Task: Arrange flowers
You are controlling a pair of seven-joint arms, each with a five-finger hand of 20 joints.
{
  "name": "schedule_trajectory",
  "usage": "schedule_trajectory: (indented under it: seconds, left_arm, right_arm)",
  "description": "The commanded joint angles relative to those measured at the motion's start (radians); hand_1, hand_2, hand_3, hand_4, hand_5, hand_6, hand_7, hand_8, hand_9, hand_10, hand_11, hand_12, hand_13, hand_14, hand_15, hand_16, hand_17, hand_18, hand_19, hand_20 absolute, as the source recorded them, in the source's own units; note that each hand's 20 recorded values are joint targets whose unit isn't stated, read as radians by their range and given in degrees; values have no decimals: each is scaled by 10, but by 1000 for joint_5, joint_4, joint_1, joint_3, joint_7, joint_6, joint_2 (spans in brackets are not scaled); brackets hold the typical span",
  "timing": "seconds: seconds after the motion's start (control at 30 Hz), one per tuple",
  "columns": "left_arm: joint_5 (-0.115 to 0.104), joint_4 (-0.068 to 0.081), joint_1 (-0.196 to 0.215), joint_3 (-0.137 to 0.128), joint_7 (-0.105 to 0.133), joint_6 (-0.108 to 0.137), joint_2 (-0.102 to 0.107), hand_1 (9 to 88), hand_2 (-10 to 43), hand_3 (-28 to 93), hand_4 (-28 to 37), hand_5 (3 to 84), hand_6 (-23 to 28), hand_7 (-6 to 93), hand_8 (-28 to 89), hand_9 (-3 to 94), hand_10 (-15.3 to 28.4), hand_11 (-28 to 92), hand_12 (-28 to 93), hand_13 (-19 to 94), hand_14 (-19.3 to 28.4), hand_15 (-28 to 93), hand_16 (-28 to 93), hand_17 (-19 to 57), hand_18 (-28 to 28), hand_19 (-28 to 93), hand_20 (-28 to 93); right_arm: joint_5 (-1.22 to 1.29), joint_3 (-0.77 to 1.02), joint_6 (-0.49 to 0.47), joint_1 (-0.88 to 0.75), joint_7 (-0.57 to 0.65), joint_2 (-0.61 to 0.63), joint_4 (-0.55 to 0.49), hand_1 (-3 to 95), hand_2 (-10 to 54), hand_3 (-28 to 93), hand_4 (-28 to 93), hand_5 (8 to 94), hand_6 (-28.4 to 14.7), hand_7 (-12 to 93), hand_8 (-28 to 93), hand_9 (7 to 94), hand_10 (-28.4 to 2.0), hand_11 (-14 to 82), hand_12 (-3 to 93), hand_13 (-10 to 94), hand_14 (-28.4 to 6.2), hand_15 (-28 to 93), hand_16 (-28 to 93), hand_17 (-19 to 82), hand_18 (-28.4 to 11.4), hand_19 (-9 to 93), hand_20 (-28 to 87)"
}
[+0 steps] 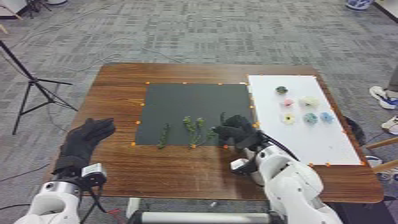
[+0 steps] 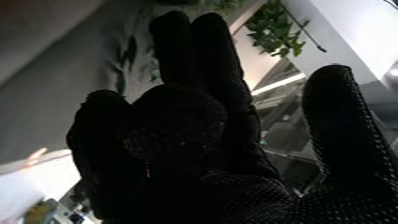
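My right hand (image 1: pixel 235 131) is low over the dark mat's right edge, beside the green sprigs. Seen from the right wrist, this hand (image 2: pixel 213 145) is open, with two fingers straight, others loosely bent, the thumb apart and nothing visibly held. Beyond its fingertips is a leafy sprig (image 2: pixel 274 31); contact cannot be told. On the dark mat (image 1: pixel 182 97) lie a thin sprig (image 1: pixel 164 136) and a branching sprig (image 1: pixel 193 126). Small flower heads, including a pink one (image 1: pixel 287 102), a cream one (image 1: pixel 309 101) and a blue one (image 1: pixel 310 118), rest on the white board (image 1: pixel 306 145). Left hand (image 1: pixel 87 134) is open at the table's left edge.
The brown wooden table (image 1: pixel 169 172) extends around the mat and board, with small orange markers along their edges. A black tripod (image 1: pixel 34 80) stands on the floor to the left. Chair parts and shoes (image 1: pixel 384 96) are beyond the table's right side.
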Motion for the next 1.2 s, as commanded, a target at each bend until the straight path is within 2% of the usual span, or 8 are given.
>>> schedule_trajectory:
  seconds: [0.03,0.13,0.23,0.3,0.43,0.53,0.73,1.2]
  left_arm:
    - [-1,-3,0,7,3,-3,-7,220,116,678,-283,520,42,164,-63,485,143,219,135,367,176,207,-6,39,88,62,131]
    - [-2,-3,1,7,5,-1,-8,221,116,677,-283,521,41,164,-63,486,143,219,135,367,176,208,-6,39,88,63,131]
    - [-2,-5,7,4,9,0,-8,220,115,678,-283,520,41,165,-63,486,144,219,134,367,176,208,-6,39,88,62,131]
    - [-3,-3,0,7,6,-1,-7,220,115,678,-283,520,41,165,-63,486,144,219,134,367,176,208,-6,39,88,63,131]
    - [-2,-1,-4,11,7,-6,-7,221,116,678,-283,520,41,164,-64,486,144,220,134,366,176,207,-6,39,88,62,131]
    - [-3,-2,0,9,7,-3,-8,220,115,679,-283,520,41,164,-63,486,144,219,134,367,176,208,-6,39,88,63,131]
    - [-3,-4,4,10,10,1,-11,221,115,679,-283,521,40,166,-64,487,144,219,134,367,175,208,-6,39,88,62,131]
    - [-2,-6,10,5,3,-5,-10,221,115,678,-283,520,41,165,-64,486,144,217,134,367,177,210,-6,39,88,63,131]
  right_arm:
    - [-20,23,32,16,-23,21,-45,187,79,629,-104,651,-50,435,-79,766,-154,102,126,937,-32,638,224,681,-162,932,608]
    - [-52,53,60,21,-24,44,-58,202,49,631,-102,650,-50,424,-80,762,-153,102,128,937,-32,629,229,671,-167,932,610]
    - [-121,73,142,36,-42,91,-46,254,-11,643,-102,630,-49,339,-64,734,-153,105,145,920,-46,548,315,617,-173,932,596]
    - [-149,90,166,48,-52,129,-36,296,-66,668,-111,585,-48,316,-65,682,-154,107,158,848,-70,546,328,547,-185,932,548]
    - [-214,127,170,49,-53,209,-18,333,-95,684,-134,506,-42,304,-78,580,-156,104,174,720,-115,547,311,408,-221,864,484]
    - [-242,152,164,40,-34,244,4,343,-95,695,-160,481,-42,293,-77,572,-155,125,188,714,-115,554,302,405,-224,856,495]
    - [-275,181,131,33,-35,283,67,350,-95,695,-175,512,-44,307,-77,587,-158,158,198,719,-114,571,301,413,-223,869,504]
    - [-355,127,167,122,-77,319,220,372,-95,700,-188,534,-20,341,-95,609,-138,162,193,772,-93,596,308,443,-218,908,512]
